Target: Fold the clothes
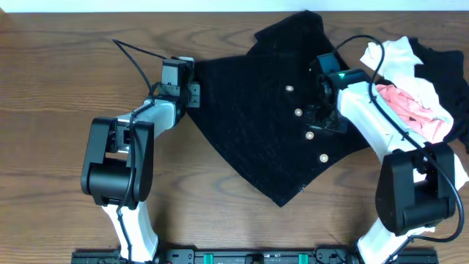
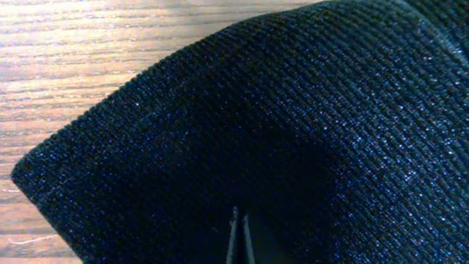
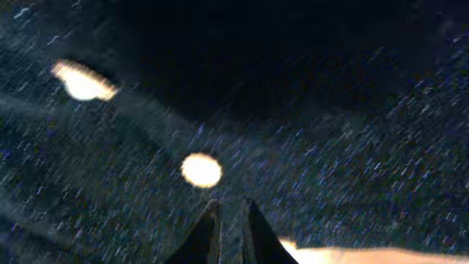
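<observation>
The large black knit garment (image 1: pixel 256 132) lies spread across the middle of the table, with a row of pale round buttons (image 1: pixel 298 112) down its right half. My left gripper (image 1: pixel 195 92) sits at the garment's left corner. In the left wrist view its fingertips (image 2: pixel 239 220) are pressed together in the dark knit (image 2: pixel 293 110). My right gripper (image 1: pixel 320 117) is above the garment beside the buttons. In the right wrist view my right gripper (image 3: pixel 231 209) is shut with nothing between the tips, just below a button (image 3: pixel 201 169).
A heap of other clothes lies at the right edge: white (image 1: pixel 399 55), pink (image 1: pixel 410 110) and black (image 1: pixel 443 62). Bare wooden table (image 1: pixel 58 88) lies to the left and in front of the garment. Both arm bases stand at the front edge.
</observation>
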Action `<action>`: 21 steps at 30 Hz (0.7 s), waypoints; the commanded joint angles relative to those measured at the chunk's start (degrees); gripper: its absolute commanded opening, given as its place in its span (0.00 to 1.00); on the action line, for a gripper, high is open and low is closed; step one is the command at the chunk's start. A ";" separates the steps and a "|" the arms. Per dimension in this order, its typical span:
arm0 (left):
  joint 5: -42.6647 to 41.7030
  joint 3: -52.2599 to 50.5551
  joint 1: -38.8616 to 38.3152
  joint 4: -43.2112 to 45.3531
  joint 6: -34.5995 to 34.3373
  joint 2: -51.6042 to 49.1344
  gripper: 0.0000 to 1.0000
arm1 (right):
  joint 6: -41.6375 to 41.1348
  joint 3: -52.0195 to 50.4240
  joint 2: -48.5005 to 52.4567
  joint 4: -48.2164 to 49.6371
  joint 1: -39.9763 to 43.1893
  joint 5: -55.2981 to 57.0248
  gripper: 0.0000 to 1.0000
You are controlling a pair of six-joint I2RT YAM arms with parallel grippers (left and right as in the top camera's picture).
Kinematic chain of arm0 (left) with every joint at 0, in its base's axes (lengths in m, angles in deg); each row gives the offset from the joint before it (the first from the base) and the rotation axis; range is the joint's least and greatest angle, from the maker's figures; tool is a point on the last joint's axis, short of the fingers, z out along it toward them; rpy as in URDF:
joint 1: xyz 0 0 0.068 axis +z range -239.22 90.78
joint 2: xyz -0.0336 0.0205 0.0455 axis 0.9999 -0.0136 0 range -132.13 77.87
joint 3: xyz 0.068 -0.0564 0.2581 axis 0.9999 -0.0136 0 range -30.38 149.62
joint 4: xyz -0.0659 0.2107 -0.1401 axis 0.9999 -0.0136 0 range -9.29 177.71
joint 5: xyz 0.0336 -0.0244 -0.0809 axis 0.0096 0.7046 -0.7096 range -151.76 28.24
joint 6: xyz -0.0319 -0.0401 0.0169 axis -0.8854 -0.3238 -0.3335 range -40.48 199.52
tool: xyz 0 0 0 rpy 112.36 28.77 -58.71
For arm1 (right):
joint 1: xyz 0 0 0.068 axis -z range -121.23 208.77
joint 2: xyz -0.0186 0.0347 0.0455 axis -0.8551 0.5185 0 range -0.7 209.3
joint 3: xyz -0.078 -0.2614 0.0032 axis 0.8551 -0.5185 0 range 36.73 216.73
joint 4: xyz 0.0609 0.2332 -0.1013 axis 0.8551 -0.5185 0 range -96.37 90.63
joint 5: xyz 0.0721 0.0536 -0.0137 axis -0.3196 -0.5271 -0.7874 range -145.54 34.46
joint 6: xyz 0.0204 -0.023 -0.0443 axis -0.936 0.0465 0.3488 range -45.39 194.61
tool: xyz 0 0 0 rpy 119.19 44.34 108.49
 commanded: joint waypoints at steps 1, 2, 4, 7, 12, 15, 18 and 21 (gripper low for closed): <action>4.22 -0.94 0.28 -4.94 -2.54 -3.26 0.06 | -0.98 -3.13 -1.25 2.95 1.95 1.62 0.07; 4.63 -0.94 0.48 -6.56 -4.20 -3.26 0.06 | -0.96 -4.42 -1.25 4.90 2.51 1.60 0.04; 4.55 -0.94 0.98 -9.29 -7.45 -3.26 0.06 | -0.70 -6.78 -1.25 8.74 3.54 1.22 0.01; 3.91 -0.94 1.33 -12.79 -10.86 -3.23 0.06 | 1.18 -9.68 -1.25 14.67 4.26 0.35 0.01; 0.28 -0.94 1.33 -17.66 -11.10 -3.23 0.06 | 1.81 -13.46 -1.25 22.77 4.50 1.73 0.01; -1.70 -0.94 1.33 -21.42 -11.10 -3.23 0.06 | 1.81 -15.52 -1.25 28.13 4.50 3.45 0.01; -1.97 -0.94 1.33 -26.80 -11.15 -3.23 0.06 | 1.86 -17.64 -1.25 34.86 4.50 6.34 0.01; -4.17 -0.94 1.31 -32.89 -11.13 -3.23 0.06 | 2.08 -19.26 -1.22 41.66 4.50 10.08 0.01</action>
